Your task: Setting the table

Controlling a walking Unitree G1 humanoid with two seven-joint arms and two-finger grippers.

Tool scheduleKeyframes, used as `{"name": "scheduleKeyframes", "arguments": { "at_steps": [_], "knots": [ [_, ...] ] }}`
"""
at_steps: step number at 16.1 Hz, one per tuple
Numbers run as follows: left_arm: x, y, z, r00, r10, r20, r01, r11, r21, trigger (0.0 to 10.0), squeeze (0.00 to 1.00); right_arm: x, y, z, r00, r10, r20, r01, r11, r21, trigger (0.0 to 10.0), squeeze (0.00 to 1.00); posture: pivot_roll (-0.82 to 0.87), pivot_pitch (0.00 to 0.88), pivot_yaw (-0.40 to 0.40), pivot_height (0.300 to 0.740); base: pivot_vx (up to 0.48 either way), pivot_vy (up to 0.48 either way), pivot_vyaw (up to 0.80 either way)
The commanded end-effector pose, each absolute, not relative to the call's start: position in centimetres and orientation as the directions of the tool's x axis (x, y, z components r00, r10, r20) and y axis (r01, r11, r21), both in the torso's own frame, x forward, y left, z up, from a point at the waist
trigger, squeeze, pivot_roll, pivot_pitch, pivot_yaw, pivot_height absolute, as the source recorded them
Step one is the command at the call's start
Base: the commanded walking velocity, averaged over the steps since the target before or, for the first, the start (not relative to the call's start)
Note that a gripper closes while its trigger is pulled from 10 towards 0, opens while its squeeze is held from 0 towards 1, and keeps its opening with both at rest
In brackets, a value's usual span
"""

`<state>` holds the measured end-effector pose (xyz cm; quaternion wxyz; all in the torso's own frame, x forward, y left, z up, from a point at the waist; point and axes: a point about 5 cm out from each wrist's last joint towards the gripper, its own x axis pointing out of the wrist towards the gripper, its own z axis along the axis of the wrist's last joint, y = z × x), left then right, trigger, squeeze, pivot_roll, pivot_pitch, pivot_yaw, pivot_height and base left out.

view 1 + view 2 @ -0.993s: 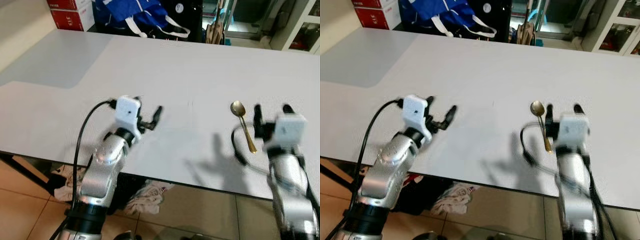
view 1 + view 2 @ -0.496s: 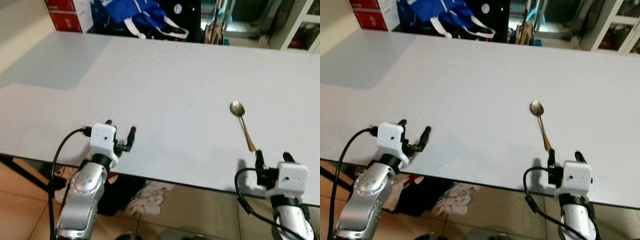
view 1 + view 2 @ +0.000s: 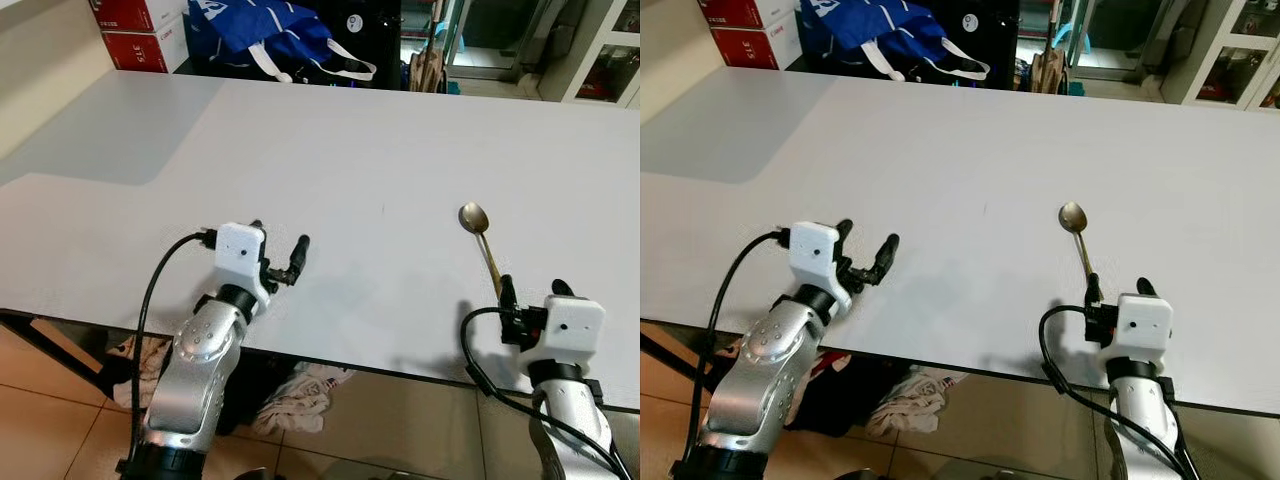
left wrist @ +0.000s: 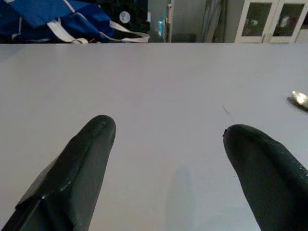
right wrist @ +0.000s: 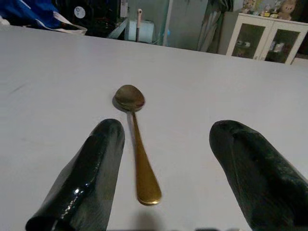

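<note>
A gold spoon (image 3: pixel 482 245) lies on the white table (image 3: pixel 380 150), right of centre, with its bowl pointing away from me. My right gripper (image 3: pixel 530 288) is open at the table's near edge, just behind the handle end. In the right wrist view the spoon (image 5: pixel 137 149) lies between the two black fingers (image 5: pixel 96 168), closer to one of them, and touches neither. My left gripper (image 3: pixel 282 238) is open over bare table near the front edge, left of centre, and holds nothing. The spoon's bowl (image 4: pixel 299 98) glints at the edge of the left wrist view.
A blue bag (image 3: pixel 270 25) and red boxes (image 3: pixel 140 30) stand beyond the table's far edge, with a glass-door cabinet (image 3: pixel 600 60) at the back right. Crumpled cloth (image 3: pixel 300 395) lies on the tiled floor under the near edge.
Both arms pulled back to the table's near edge, then came forward again. The left gripper ended slightly nearer the near edge and a little to the left of where it began. The spoon has not moved.
</note>
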<state>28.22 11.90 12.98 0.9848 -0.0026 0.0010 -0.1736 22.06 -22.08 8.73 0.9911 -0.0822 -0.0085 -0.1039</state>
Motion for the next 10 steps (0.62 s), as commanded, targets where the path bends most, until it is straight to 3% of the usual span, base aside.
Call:
{"name": "scheduleKeyframes", "arguments": {
  "at_steps": [1, 4, 9, 10],
  "knots": [
    [28.53, 11.81, 13.24, 0.937, -0.35, -0.004, 0.35, 0.936, -0.047, 10.0, 0.0, 22.26, -22.28, 8.41, 0.977, -0.214, 0.007, 0.213, 0.965, -0.151, 10.0, 0.0, -0.06, 0.012, 0.038, 0.74, -0.247, 0.341, 0.0],
    [28.7, 11.76, 13.39, 0.936, -0.353, -0.002, 0.352, 0.934, -0.067, 10.0, 0.0, 22.42, -22.31, 8.27, 0.978, -0.21, -0.003, 0.207, 0.967, -0.151, 10.0, 0.0, -0.06, 0.008, 0.038, 0.74, -0.249, 0.415, 0.0],
    [28.75, 11.67, 13.47, 0.926, -0.378, -0.003, 0.377, 0.924, -0.062, 10.0, 0.0, 22.47, -21.82, 8.09, 0.981, -0.193, -0.006, 0.19, 0.97, -0.154, 10.0, 0.0, -0.06, 0.005, 0.039, 0.74, 0.0, 0.443, 0.0],
    [28.81, 11.6, 13.5, 0.925, -0.381, -0.003, 0.38, 0.923, -0.062, 10.0, 0.0, 22.51, -21.85, 8.03, 0.981, -0.193, -0.012, 0.189, 0.969, -0.157, 10.0, 0.0, -0.06, 0.005, 0.039, 0.74, 0.0, 0.465, -0.59]
  ]
}}
